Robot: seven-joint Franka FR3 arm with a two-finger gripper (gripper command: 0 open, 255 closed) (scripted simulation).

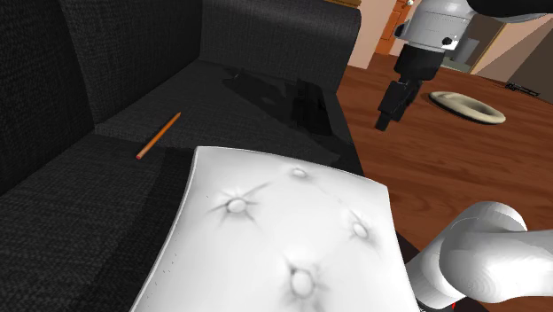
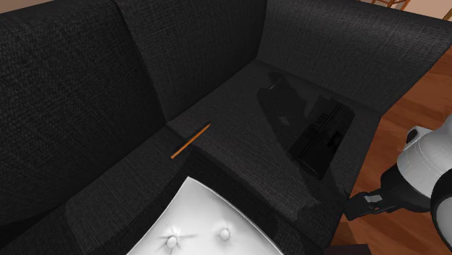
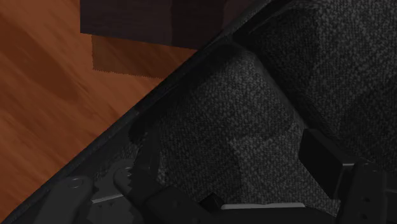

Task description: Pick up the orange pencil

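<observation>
Thin orange pencil [image 1: 159, 136] near white tufted cushion [image 1: 284, 239]: prob light, stiff, rolls easy, so pinch mid-shaft. Black tool [image 3: 232, 146] spread, empty.

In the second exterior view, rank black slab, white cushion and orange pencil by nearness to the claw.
1. black slab, on the seat beside the claw.
2. white cushion, at the view's bottom edge.
3. orange pencil, by the backrest.

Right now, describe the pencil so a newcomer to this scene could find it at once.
Start at the dark sofa. On its seat, between the white tufted cushion and the backrest, lies the orange pencil. It is thin and bright; the flat object nearby is glossy black.
</observation>
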